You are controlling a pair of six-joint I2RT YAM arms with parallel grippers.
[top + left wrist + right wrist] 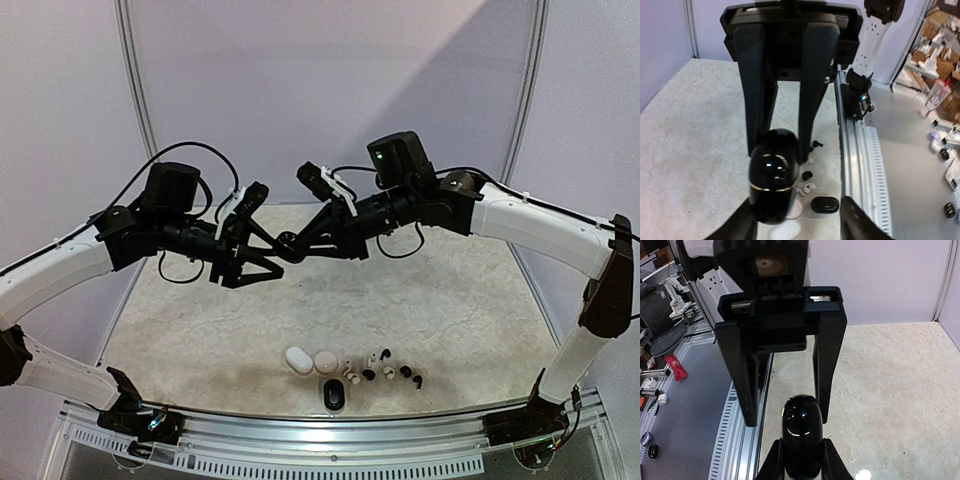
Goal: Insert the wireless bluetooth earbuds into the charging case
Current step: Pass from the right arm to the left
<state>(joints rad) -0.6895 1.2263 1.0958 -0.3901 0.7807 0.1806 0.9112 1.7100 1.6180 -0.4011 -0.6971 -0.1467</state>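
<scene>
Both arms meet in mid-air above the table. My right gripper [292, 243] [802, 452] is shut on a glossy black charging case [801, 430], lid closed, with a thin gold seam [771, 189]. My left gripper [270, 265] [799, 202] is open, its fingers spread on either side of the case's free end without touching it. The earbuds lie on the table near the front edge: white ones [352, 376] [806, 188] and black ones [405, 372] [807, 175].
Three more cases lie by the earbuds near the front edge: a white one [298, 359] [785, 230], a pinkish one [326, 362] and a closed black one [334, 397] [825, 204]. The metal table rail [855, 165] runs just beyond them.
</scene>
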